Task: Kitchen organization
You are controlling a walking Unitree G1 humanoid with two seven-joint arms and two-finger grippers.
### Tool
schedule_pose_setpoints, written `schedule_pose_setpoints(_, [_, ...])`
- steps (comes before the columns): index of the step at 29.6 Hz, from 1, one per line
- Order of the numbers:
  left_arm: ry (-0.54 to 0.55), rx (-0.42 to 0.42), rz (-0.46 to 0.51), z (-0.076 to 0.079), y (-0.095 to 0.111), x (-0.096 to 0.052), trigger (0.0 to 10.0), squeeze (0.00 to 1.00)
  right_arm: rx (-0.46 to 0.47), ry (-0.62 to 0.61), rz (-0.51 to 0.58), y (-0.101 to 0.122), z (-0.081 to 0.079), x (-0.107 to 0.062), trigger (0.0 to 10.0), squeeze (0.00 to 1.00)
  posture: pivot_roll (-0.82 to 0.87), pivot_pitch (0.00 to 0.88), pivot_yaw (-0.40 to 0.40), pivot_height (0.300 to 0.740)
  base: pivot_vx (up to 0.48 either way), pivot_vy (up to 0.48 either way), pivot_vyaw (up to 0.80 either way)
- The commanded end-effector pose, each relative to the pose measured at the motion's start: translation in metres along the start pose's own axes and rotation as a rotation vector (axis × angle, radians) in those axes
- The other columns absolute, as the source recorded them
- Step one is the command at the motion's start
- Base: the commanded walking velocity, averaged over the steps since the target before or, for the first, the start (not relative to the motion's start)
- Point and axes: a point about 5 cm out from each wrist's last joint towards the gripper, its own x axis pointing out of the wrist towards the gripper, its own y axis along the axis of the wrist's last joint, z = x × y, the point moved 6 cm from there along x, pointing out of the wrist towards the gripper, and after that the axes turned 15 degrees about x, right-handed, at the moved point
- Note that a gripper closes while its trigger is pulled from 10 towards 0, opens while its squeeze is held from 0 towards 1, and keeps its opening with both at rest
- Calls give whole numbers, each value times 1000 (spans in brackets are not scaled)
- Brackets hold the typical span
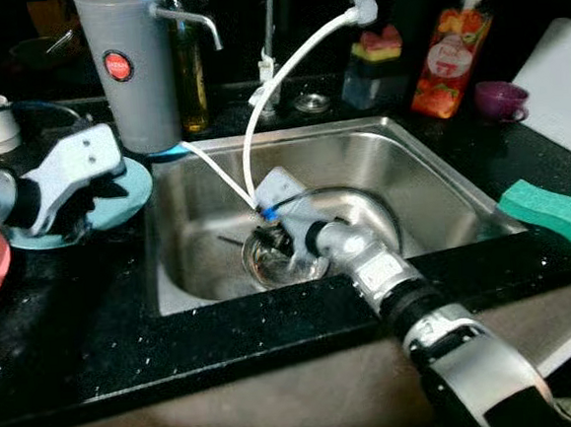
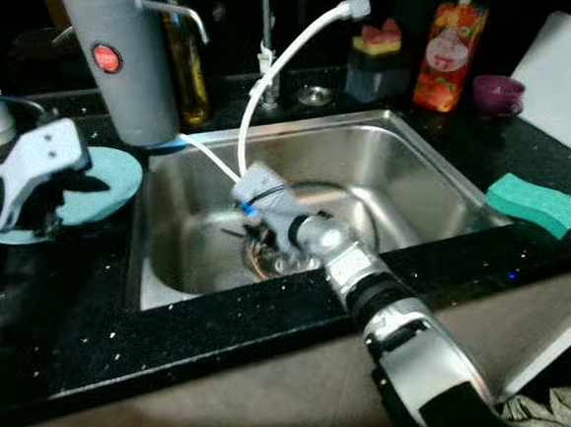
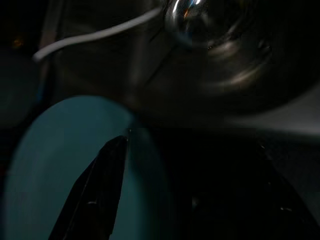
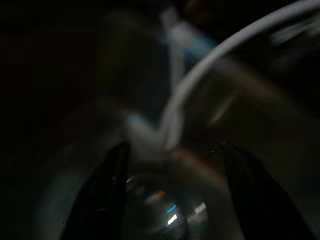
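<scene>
Now the right gripper (image 1: 286, 245) is down in the steel sink (image 1: 431, 177), right over the drain, and between its two black fingers (image 4: 112, 185), spread apart in the right wrist view, sits something shiny and rounded, steel by the look of it, lying at the drain just ahead of the fingertips. The fingers flank it but I can't say they are pressing on it, so call it open around the shiny thing, not yet a grasp. A white hose (image 1: 289, 65) curves down from the tap to the same spot and crosses just above the gripper, a snag risk on any lift. The right arm reaches in from the near counter edge, forearm angled down and forward, wrist tipped toward the drain. Over on the left, the left gripper (image 1: 87, 204) hovers above a teal plate (image 1: 131, 201) on the black counter (image 1: 77, 329), beside the sink; whether its fingers are open or shut I cannot tell. For the shiny thing, the right arm is clearly the nearer one.
</scene>
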Motion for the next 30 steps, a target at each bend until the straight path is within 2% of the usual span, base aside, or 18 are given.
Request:
schedule_pose_setpoints(1, [-15, 91, -48, 2, -1, -7, 10000, 231, 3, 6, 102, 26, -1, 0, 10000, 490, 228, 173, -74, 740, 0, 0, 0])
schedule_pose_setpoints(2, [-22, 144, -101, 6, -7, -9, 10000, 255, 18, -27, 175, 43, 7, -4, 10000, 0, 229, 172, -74, 740, 0, 0, 0])
schedule_pose_setpoints(3, [-23, 190, -153, 9, -13, -10, 10000, 286, 32, -52, 235, 56, 14, -8, 10000, 0, 229, 172, -74, 740, 0, 0, 0])
schedule_pose_setpoints(4, [-23, 190, -153, 9, -13, -10, 10000, 286, 32, -52, 235, 56, 14, -8, 10000, 0, 229, 172, -74, 740, 0, 0, 0])
schedule_pose_setpoints(6, [4, 233, -229, 12, -23, -8, 10000, 282, 3, -76, 345, 77, 19, -18, 10000, 0, 229, 171, -75, 740, 0, 0, 0])
schedule_pose_setpoints(7, [4, 233, -229, 12, -23, -8, 10000, 282, 3, -76, 345, 77, 19, -18, 10000, 0, 229, 171, -75, 740, 0, 0, 0])
schedule_pose_setpoints(8, [34, 237, -250, 15, -23, -5, 10000, 278, -29, -57, 400, 85, 14, -25, 10000, 0, 224, 169, -73, 740, 0, 0, 0])
schedule_pose_setpoints(11, [54, 231, -261, 17, -24, -4, 10000, 275, -33, -18, 434, 91, 7, -29, 10000, 0, 217, 166, -67, 740, 0, 0, 0])
schedule_pose_setpoints(14, [70, 252, -324, 25, -38, -1, 10000, 275, 46, 89, 507, 105, -8, -39, 10000, 0, 201, 162, -73, 740, 0, 0, 0])
schedule_pose_setpoints(19, [75, 295, -371, 38, -47, 9, 10000, 271, 68, 136, 537, 112, -15, -46, 10000, 0, 191, 160, -82, 740, 0, 0, 0])
schedule_pose_setpoints(25, [137, 343, -435, 40, -60, 22, 10000, 271, 68, 142, 543, 114, -16, -48, 10000, 0, 183, 151, -90, 740, 0, 0, 0])
schedule_pose_setpoints(27, [158, 382, -468, 39, -66, 27, 10000, 247, 72, 140, 547, 116, -16, -50, 10000, 0, 183, 151, -90, 740, 0, 0, 0])
schedule_pose_setpoints(28, [163, 404, -476, 39, -67, 28, 9686, 247, 73, 138, 549, 116, -15, -50, 10000, 0, 177, 148, -90, 740, 0, 0, 0])
schedule_pose_setpoints(29, [168, 418, -481, 39, -68, 29, 8745, 251, 74, 138, 549, 116, -15, -51, 10000, 0, 177, 148, -90, 740, 0, 0, 0])
schedule_pose_setpoints(30, [175, 443, -494, 39, -71, 31, 6706, 251, 77, 134, 548, 117, -14, -51, 10000, 0, 176, 146, -90, 740, 0, 0, 0])
